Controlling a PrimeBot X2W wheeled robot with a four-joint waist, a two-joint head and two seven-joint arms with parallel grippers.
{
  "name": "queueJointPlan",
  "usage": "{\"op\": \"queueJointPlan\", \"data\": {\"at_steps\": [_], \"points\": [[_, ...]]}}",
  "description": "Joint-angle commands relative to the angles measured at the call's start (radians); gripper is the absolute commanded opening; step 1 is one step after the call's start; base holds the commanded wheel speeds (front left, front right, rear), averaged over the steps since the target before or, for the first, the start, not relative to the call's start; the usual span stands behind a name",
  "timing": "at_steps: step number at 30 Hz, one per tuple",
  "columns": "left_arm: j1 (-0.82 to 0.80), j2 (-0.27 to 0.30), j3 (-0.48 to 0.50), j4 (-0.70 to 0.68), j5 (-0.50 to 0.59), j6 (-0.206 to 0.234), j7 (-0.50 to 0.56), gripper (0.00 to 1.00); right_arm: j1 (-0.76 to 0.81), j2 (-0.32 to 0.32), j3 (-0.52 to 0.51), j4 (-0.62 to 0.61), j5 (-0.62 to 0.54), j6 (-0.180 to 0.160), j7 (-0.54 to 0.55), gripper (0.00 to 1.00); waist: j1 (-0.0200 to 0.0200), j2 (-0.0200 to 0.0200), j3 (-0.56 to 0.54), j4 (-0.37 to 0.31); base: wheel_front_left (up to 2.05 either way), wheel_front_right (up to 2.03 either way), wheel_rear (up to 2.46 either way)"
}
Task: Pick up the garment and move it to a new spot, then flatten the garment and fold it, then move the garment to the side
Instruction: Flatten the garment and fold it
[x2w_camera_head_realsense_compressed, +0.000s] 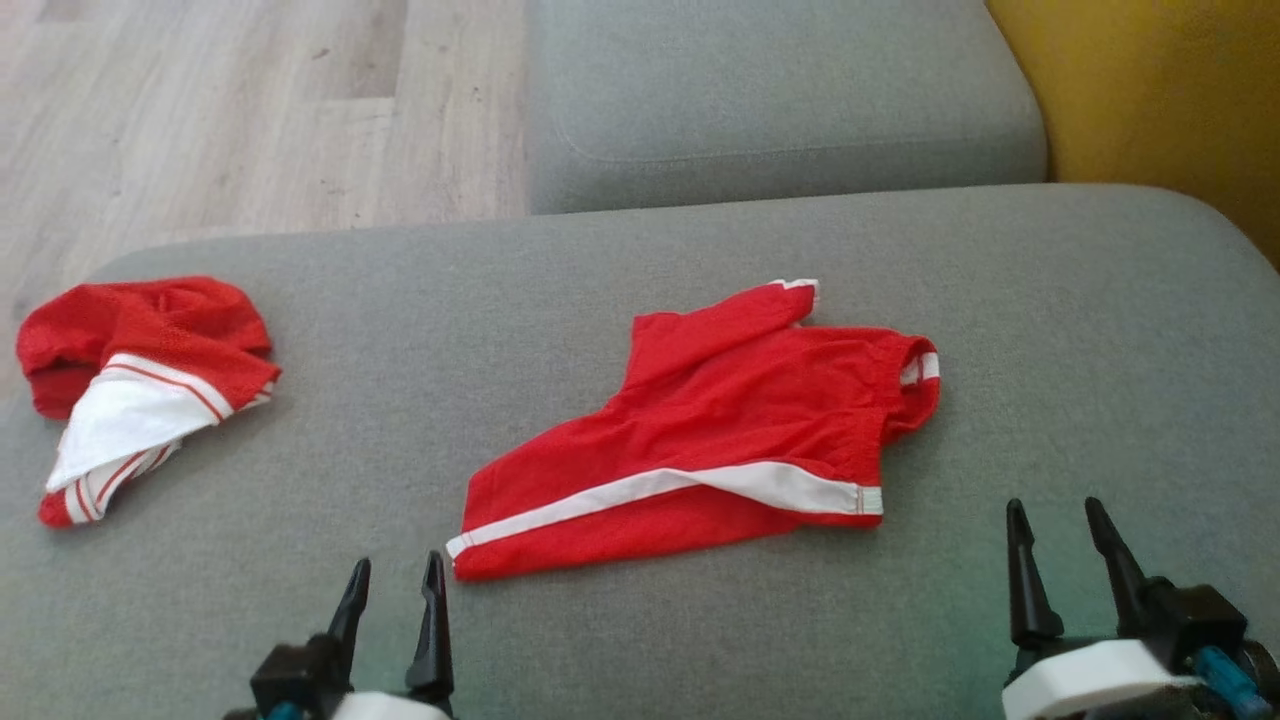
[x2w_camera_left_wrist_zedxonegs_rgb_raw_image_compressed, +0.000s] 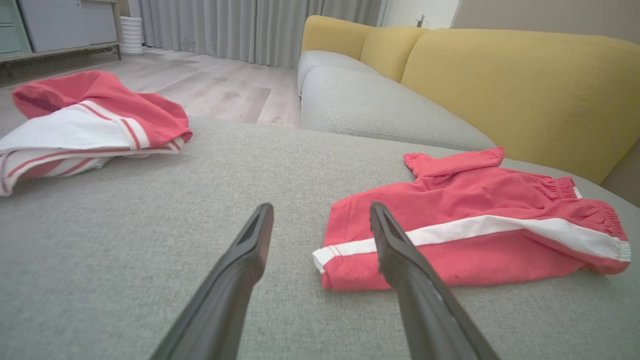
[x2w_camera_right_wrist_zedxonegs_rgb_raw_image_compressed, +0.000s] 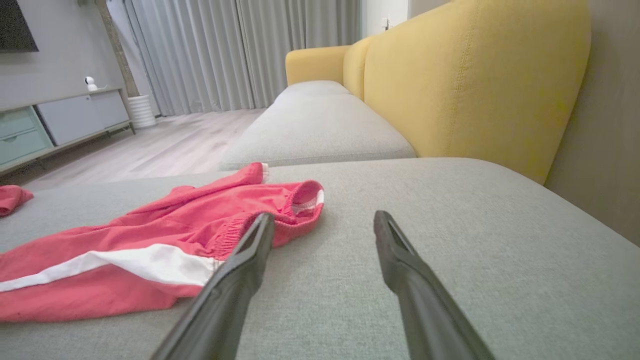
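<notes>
The garment (x2w_camera_head_realsense_compressed: 720, 420), red shorts with a white side stripe, lies roughly flat in the middle of the grey seat cushion (x2w_camera_head_realsense_compressed: 600, 290); it also shows in the left wrist view (x2w_camera_left_wrist_zedxonegs_rgb_raw_image_compressed: 475, 210) and the right wrist view (x2w_camera_right_wrist_zedxonegs_rgb_raw_image_compressed: 150, 225). My left gripper (x2w_camera_head_realsense_compressed: 397, 560) (x2w_camera_left_wrist_zedxonegs_rgb_raw_image_compressed: 320, 206) stands open just short of the garment's near left corner, holding nothing. Off the garment's near right corner, the right gripper (x2w_camera_head_realsense_compressed: 1054, 503) (x2w_camera_right_wrist_zedxonegs_rgb_raw_image_compressed: 324, 215) is open too, with bare cushion between its fingers.
A second red and white garment (x2w_camera_head_realsense_compressed: 140, 370) (x2w_camera_left_wrist_zedxonegs_rgb_raw_image_compressed: 90, 115) lies crumpled at the cushion's left edge. Another grey seat cushion (x2w_camera_head_realsense_compressed: 780, 90) lies beyond, the yellow backrest (x2w_camera_head_realsense_compressed: 1150, 90) to the right, and wooden floor (x2w_camera_head_realsense_compressed: 200, 110) at the far left.
</notes>
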Motion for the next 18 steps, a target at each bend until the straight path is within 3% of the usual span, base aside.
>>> {"op": "queueJointPlan", "data": {"at_steps": [1, 18], "points": [[-0.018, -0.003, 0.046, -0.040, 0.009, 0.005, -0.011, 1.00, -0.047, -0.008, 0.033, -0.037, 0.008, 0.008, -0.011, 1.00, 0.0000, -0.0001, -0.005, 0.007, 0.00, 0.00, 0.00], [0.050, -0.017, 0.077, -0.095, 0.043, 0.016, -0.011, 1.00, -0.034, -0.008, 0.071, -0.020, 0.024, 0.008, -0.011, 1.00, 0.0000, -0.0001, -0.011, 0.035, 0.00, 0.00, 0.00]]}}
